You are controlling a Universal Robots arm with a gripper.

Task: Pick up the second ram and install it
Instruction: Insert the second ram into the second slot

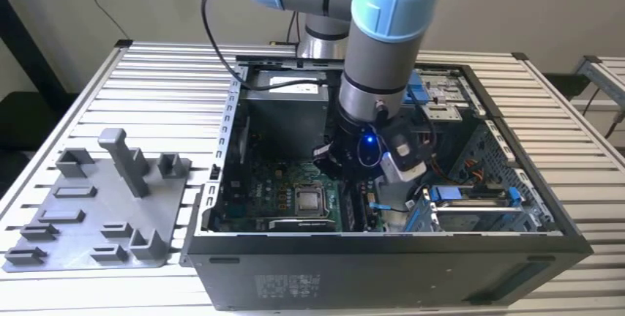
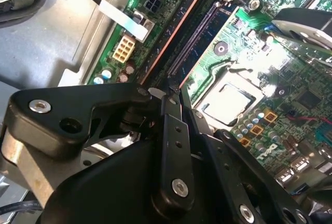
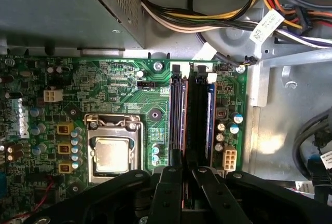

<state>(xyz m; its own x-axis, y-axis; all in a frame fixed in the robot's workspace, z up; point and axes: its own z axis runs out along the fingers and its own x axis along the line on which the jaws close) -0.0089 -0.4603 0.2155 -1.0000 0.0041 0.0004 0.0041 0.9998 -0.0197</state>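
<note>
Gripper [image 3: 182,175], fingers closed on the second ram [image 3: 182,130] (thin dark board standing edge-on), holds it over a motherboard slot [image 3: 176,111] beside the processor socket [image 3: 111,149]; seating appears unfinished.

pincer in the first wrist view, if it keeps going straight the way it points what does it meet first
Most likely the memory slots on the motherboard. The pincer sits right over them, in line with their length. How much gap is left cannot be judged.
</note>
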